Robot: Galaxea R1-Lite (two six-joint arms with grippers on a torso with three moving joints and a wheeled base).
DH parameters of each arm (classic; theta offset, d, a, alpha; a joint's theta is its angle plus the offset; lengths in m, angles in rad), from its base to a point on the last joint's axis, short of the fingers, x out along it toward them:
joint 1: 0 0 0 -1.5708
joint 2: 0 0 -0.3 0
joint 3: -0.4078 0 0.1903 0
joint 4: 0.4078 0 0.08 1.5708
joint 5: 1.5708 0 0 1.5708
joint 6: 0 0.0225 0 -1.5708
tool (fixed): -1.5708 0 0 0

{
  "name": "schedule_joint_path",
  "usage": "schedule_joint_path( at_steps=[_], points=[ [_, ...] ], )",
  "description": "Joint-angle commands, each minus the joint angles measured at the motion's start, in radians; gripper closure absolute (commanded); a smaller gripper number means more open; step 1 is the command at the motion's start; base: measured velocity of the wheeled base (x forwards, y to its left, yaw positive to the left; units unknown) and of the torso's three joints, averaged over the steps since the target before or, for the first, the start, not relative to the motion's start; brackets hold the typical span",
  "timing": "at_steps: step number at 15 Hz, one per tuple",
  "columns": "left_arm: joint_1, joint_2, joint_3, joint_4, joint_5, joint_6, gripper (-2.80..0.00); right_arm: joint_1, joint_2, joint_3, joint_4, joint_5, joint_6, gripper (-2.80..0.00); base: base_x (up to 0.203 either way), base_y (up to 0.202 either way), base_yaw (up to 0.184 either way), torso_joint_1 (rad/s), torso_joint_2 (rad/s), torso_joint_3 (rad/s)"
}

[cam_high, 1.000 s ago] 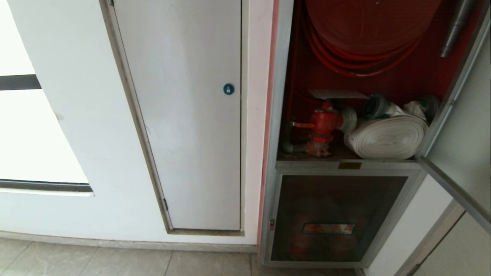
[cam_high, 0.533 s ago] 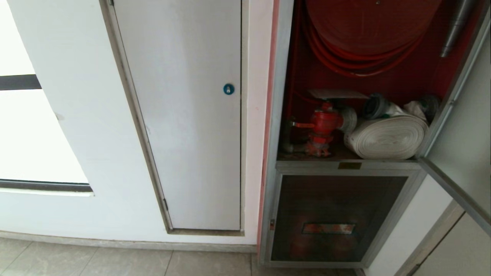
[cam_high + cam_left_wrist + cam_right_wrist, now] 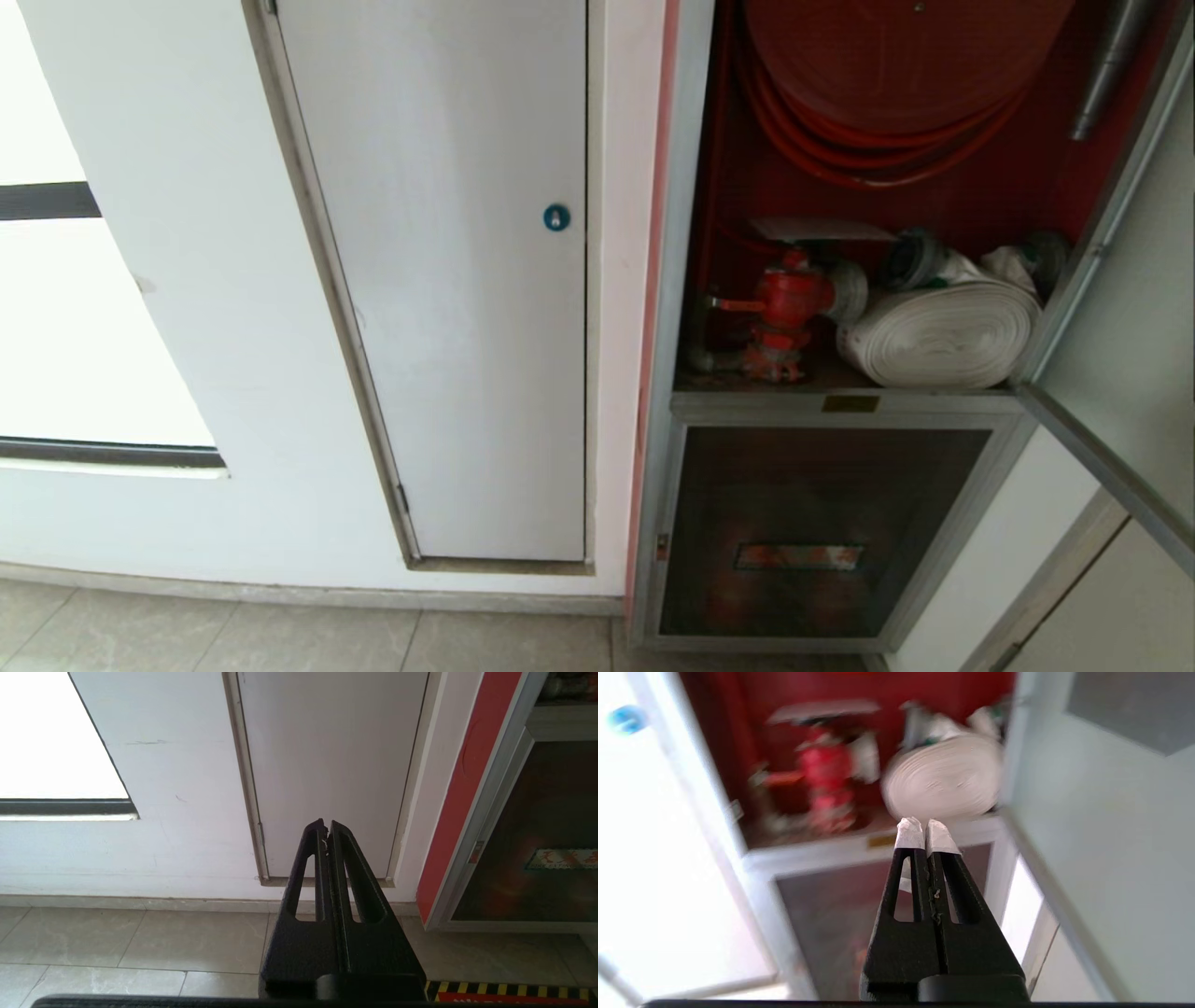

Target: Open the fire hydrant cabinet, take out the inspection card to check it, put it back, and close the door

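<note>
Fire hydrant cabinet (image 3: 686, 280) open on the right, door (image 3: 1120, 308) swung out at far right, inspection card (image 3: 822, 229) lying flat above red valve (image 3: 789, 303), right gripper (image 3: 924, 828) closed and empty facing the white rolled hose (image 3: 945, 784), left gripper (image 3: 325, 825) closed, held well above the floor.

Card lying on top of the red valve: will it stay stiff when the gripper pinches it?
Probably not: the inspection card looks sheet-thin, so likely light and bendy. It lies flat across the red valve, overhanging it, so a nudge may slide it off.
</note>
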Motion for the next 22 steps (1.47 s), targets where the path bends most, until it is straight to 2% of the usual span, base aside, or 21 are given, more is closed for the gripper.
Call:
schedule_joint_path(
  at_steps=[1,4,7,13,17,18,20,22],
  points=[
    [0.000,0.000,0.003,0.000,0.000,0.000,0.00,0.052,-0.181,-0.033,0.171,0.005,-0.004,0.00,0.000,0.000,0.000,0.000,0.00,0.000],
    [0.000,0.000,0.003,0.000,-0.001,0.000,0.00,0.144,-0.320,-0.043,0.329,0.006,-0.012,0.00,0.000,0.000,0.000,0.000,0.00,0.000],
    [0.000,0.000,0.003,0.000,-0.001,0.000,0.00,0.177,-0.446,0.002,0.422,0.011,-0.039,0.00,0.000,0.000,0.000,0.000,0.00,0.000],
    [0.000,0.000,0.003,0.000,0.000,0.000,0.00,0.204,-0.654,0.208,0.446,0.012,-0.109,0.00,0.000,0.000,0.000,0.000,0.00,0.000],
    [0.000,0.000,0.003,0.000,-0.001,0.000,0.00,0.205,-0.659,0.308,0.401,0.010,-0.104,0.00,0.000,0.000,0.000,0.000,0.00,0.000],
    [0.000,0.000,0.003,0.000,-0.001,0.000,0.00,0.205,-0.660,0.359,0.356,0.010,-0.103,0.00,0.000,0.000,0.000,0.000,0.00,0.000],
    [0.000,0.000,0.003,0.000,-0.001,0.000,0.00,0.205,-0.660,0.464,0.171,0.011,-0.095,0.00,0.000,0.000,0.000,0.000,0.00,0.000],
    [0.000,0.000,0.003,0.000,-0.001,0.000,0.00,0.205,-0.660,0.494,0.135,0.015,-0.079,0.00,0.000,0.000,0.000,0.000,0.00,0.000]
  ],
)
